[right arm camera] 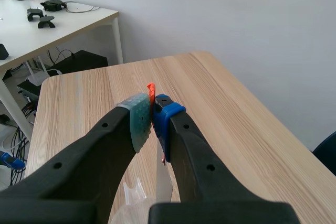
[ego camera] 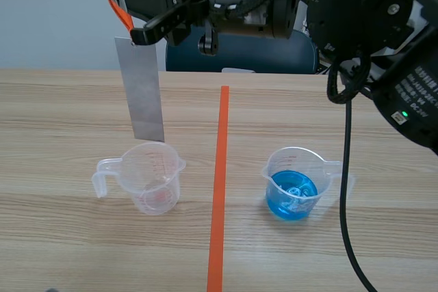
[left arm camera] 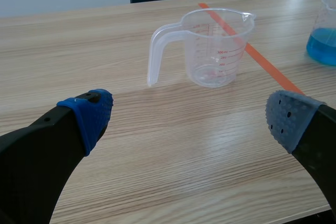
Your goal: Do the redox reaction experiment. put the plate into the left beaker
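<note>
Plate [ego camera: 140,87] of flat grey metal hangs upright above the left beaker [ego camera: 140,176]. Its lower edge sits at or just over the rim on the far side. It is not yet inside, as far as I can tell from the scene view.

The right gripper [ego camera: 140,34] reaches across from the right side. It is clamped on an orange tab above the plate's top end. In the right wrist view the two pads of that gripper [right arm camera: 153,114] are pressed together on the orange tab [right arm camera: 150,90]. A thin sliver of the plate shows below them.

My worry is the lower corner. The plate hangs slightly tilted and close to the back rim, so a straight descent could catch the lip and tip the light plastic beaker. The pinch is only on the orange tab, not the plate itself, so the plate could swing or slip if it knocks the wall.

The plate is long, narrow and dull silver, with straight edges. It looks taller than the beaker, so I expect it to lean against the rim once released.

The left beaker [left arm camera: 215,45] is clear plastic with a handle, a spout and red markings, and it looks empty. The left gripper [left arm camera: 189,124] sits low over the table [left arm camera: 157,182], wide open and holding nothing, well short of the beaker.

Across the orange tape line [ego camera: 219,189], the right beaker [ego camera: 294,186] holds blue liquid.
</note>
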Motion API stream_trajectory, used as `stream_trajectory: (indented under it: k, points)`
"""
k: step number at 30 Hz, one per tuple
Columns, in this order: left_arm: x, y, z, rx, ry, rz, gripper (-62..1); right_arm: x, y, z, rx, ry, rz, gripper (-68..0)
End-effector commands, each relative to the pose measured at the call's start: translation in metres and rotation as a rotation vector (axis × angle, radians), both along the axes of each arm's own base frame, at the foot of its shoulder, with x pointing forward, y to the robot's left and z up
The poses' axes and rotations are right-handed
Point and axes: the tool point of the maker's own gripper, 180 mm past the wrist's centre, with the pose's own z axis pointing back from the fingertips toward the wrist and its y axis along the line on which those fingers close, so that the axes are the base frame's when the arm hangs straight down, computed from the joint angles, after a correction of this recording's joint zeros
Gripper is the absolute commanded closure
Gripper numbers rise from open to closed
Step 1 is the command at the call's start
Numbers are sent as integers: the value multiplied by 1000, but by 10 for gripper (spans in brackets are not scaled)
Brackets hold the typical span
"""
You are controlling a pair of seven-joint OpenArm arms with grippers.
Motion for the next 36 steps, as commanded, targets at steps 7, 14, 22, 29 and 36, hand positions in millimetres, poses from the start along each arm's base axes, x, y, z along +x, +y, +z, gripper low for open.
stream_trajectory:
  k: [7,14,22,29,36]
  points:
    - [0,0,6,-8,-18,2,-615,-1,1,12,36,-20,9,-2]
    - [0,0,6,-8,-18,2,-615,-7,6,7,23,-11,30,-2]
    - [0,0,6,-9,-18,2,-615,-17,16,-1,5,1,67,-2]
    - [0,0,6,-9,-18,2,-615,-14,16,-6,-9,2,55,-2]
    - [0,0,6,-9,-18,2,-615,-5,12,-17,-13,32,33,-2]
